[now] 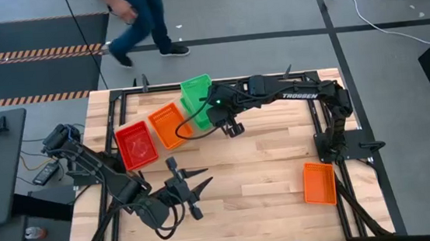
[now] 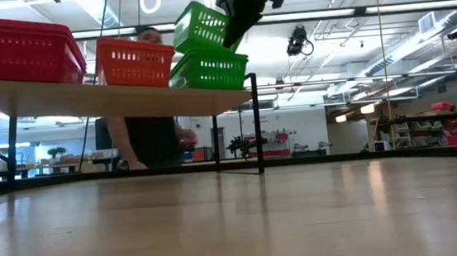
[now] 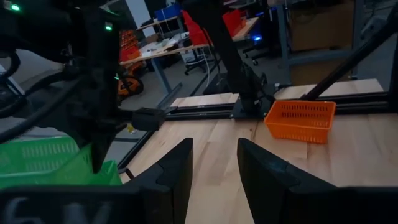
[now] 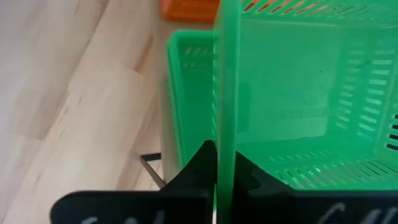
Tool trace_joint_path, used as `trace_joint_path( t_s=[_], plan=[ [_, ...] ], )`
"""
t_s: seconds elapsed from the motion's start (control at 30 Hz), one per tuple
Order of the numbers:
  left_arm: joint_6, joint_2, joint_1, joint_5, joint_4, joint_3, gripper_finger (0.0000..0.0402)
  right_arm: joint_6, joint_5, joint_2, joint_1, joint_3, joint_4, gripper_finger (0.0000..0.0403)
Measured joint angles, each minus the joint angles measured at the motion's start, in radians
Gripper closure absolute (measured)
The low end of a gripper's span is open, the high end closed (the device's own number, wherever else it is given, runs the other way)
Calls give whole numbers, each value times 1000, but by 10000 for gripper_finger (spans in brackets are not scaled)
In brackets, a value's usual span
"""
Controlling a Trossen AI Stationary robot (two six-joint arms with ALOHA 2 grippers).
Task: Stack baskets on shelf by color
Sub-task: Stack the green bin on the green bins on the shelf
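Three colour piles stand on the shelf (image 2: 126, 99), red (image 1: 136, 145), orange (image 1: 169, 126) and green (image 2: 209, 70), while the right tool (image 2: 235, 30) pinches a tilted green basket's (image 2: 201, 27) wall just over the green pile, one orange basket (image 1: 320, 183) waits on the counter (image 1: 266, 171), and the left tool (image 1: 190, 191) idles agape.

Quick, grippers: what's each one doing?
Left gripper: open, empty, over the table.
Right gripper: shut on a green basket's wall, at the shelf.

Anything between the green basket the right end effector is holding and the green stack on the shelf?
Nothing visible. The right end effector pinches the rim of the tilted green basket just above the green stack at the shelf end; the orange baskets sit beside it.
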Motion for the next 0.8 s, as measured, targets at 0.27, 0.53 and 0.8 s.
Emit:
trace_joint_path(
  t_s=[0.27,0.53,0.8],
  plan=[
    [-10,-10,-14,24,-3,0,269,3,2,0,-7,0,-16,367],
    [-11,-10,-18,24,4,0,269,4,3,0,-7,0,-20,333],
    [-11,-10,-18,23,4,0,269,4,29,0,-8,0,-20,284]
  ],
)
